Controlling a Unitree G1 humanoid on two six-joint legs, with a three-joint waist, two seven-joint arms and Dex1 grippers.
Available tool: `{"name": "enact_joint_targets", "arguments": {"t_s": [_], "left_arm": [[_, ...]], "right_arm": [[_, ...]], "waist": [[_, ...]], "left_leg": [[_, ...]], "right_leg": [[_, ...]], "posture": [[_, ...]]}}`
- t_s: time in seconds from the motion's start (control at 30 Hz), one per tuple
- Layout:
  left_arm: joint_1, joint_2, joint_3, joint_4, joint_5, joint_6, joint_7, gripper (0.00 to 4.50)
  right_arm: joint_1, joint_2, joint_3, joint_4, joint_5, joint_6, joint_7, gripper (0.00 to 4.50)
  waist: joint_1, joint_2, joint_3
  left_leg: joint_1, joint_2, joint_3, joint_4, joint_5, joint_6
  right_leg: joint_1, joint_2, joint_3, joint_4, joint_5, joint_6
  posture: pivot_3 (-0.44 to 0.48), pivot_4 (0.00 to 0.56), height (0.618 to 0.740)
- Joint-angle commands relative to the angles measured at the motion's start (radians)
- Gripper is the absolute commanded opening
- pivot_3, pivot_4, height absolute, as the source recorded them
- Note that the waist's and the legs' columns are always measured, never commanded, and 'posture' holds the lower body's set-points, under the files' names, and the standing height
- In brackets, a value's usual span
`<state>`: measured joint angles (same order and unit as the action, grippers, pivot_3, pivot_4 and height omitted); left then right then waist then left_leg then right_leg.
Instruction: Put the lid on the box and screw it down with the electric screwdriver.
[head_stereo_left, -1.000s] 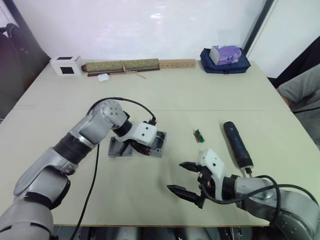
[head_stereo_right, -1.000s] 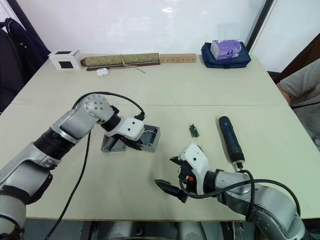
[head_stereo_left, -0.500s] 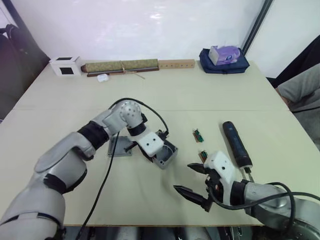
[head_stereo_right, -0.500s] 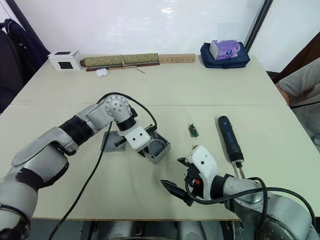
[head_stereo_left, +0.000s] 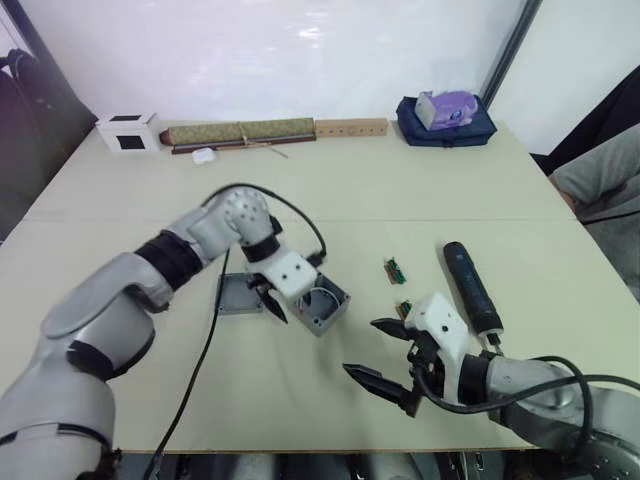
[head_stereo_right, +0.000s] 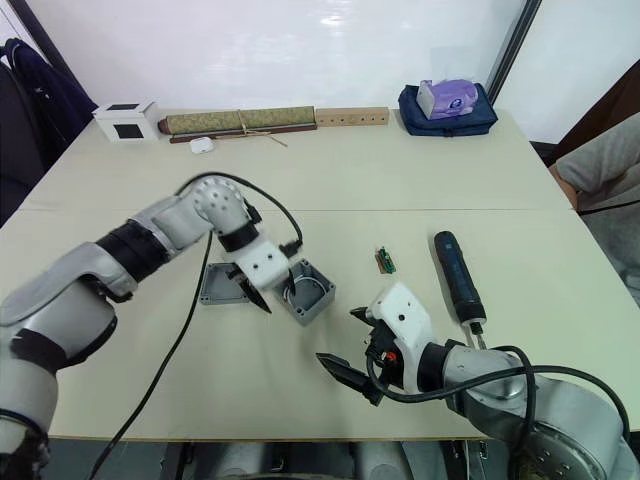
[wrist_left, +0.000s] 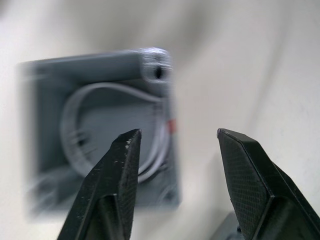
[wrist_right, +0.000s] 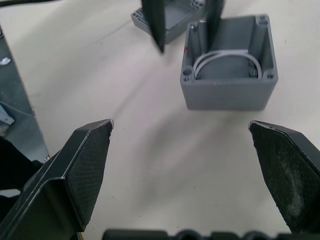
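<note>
The box (head_stereo_right: 307, 292) sits open-side up, white wire loop inside, on the beige table (head_stereo_right: 330, 170), the lid (head_stereo_right: 222, 284) just beside it. The left gripper (head_stereo_right: 272, 297) hovers over the box, fingers parted, holding nothing. The right gripper (head_stereo_right: 358, 345) gapes wide and empty nearby. The electric screwdriver (head_stereo_right: 455, 275) lies apart; a white wall stands behind.

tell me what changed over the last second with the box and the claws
The left claw dragged the box away from the lid, toward the robot's right, and has now let go: its fingers stand open just over the box. The box sits upright, open side up, white wire loop showing. The lid, the electric screwdriver and the open right claw stayed roughly where they were.
</note>
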<state>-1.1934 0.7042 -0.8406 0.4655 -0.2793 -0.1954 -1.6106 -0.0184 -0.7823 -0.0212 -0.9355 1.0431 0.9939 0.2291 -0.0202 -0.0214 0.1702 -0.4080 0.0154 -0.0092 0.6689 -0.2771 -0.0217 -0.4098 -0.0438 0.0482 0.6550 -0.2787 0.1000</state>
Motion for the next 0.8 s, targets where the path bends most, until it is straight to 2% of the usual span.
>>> {"name": "enact_joint_targets", "arguments": {"t_s": [0.03, 0.17, 0.27, 0.43, 0.57, 0.63, 0.8], "left_arm": [[0.003, 0.110, 0.290, -0.114, -0.159, 0.404, 0.102, 2.53], [0.121, 0.136, 0.452, -0.260, -0.134, 0.710, 0.384, 2.53], [0.256, 0.213, 0.504, -0.430, -0.079, 1.072, 0.589, 2.53], [0.375, 0.272, 0.584, -0.654, -0.080, 1.586, 0.781, 2.53], [0.401, 0.267, 0.650, -0.680, -0.134, 1.788, 0.842, 2.53], [0.420, 0.251, 0.683, -0.646, -0.167, 1.809, 0.898, 2.53], [0.437, 0.261, 0.685, -0.610, -0.281, 1.810, 0.983, 2.53]], "right_arm": [[-0.166, 0.054, -0.018, 0.046, 0.037, -0.061, 0.019, 4.50], [-0.310, 0.078, 0.084, 0.093, -0.041, -0.049, 0.045, 4.50], [-0.376, 0.104, 0.163, 0.128, -0.129, -0.085, 0.085, 4.50], [-0.367, 0.134, 0.230, 0.183, -0.248, -0.154, 0.154, 4.50], [-0.361, 0.169, 0.266, 0.209, -0.304, -0.188, 0.186, 4.50], [-0.341, 0.184, 0.270, 0.225, -0.325, -0.211, 0.210, 4.50], [-0.317, 0.210, 0.266, 0.233, -0.358, -0.224, 0.231, 4.50]], "waist": [[-0.014, 0.000, 0.000], [-0.018, 0.002, -0.001], [-0.021, 0.002, -0.001], [-0.017, 0.000, 0.001], [-0.008, 0.000, 0.001], [-0.003, 0.000, 0.001], [0.004, 0.000, 0.001]], "left_leg": [[0.000, 0.000, 0.000, 0.000, 0.000, 0.000], [0.001, 0.001, -0.001, -0.001, 0.000, 0.000], [0.001, 0.000, -0.001, -0.001, 0.000, 0.000], [-0.001, 0.000, -0.001, -0.001, 0.000, 0.000], [0.000, -0.001, -0.001, 0.000, 0.000, 0.000], [0.001, -0.001, 0.000, 0.000, 0.000, 0.000], [0.000, -0.001, 0.000, 0.000, 0.000, -0.001]], "right_leg": [[0.000, 0.000, 0.001, 0.001, 0.000, 0.000], [0.001, 0.000, -0.001, 0.001, -0.001, 0.001], [0.000, -0.001, 0.000, 0.001, -0.001, 0.001], [-0.003, -0.002, 0.000, 0.004, -0.001, 0.001], [-0.002, -0.002, 0.000, 0.004, -0.001, 0.001], [-0.002, -0.002, 0.000, 0.004, -0.001, 0.001], [-0.003, -0.002, 0.001, 0.006, -0.001, 0.001]], "posture": [[0.000, 0.150, 0.740], [0.000, 0.150, 0.740], [0.000, 0.150, 0.740], [0.000, 0.150, 0.740], [0.000, 0.150, 0.740], [0.000, 0.150, 0.740], [0.000, 0.150, 0.740]]}}
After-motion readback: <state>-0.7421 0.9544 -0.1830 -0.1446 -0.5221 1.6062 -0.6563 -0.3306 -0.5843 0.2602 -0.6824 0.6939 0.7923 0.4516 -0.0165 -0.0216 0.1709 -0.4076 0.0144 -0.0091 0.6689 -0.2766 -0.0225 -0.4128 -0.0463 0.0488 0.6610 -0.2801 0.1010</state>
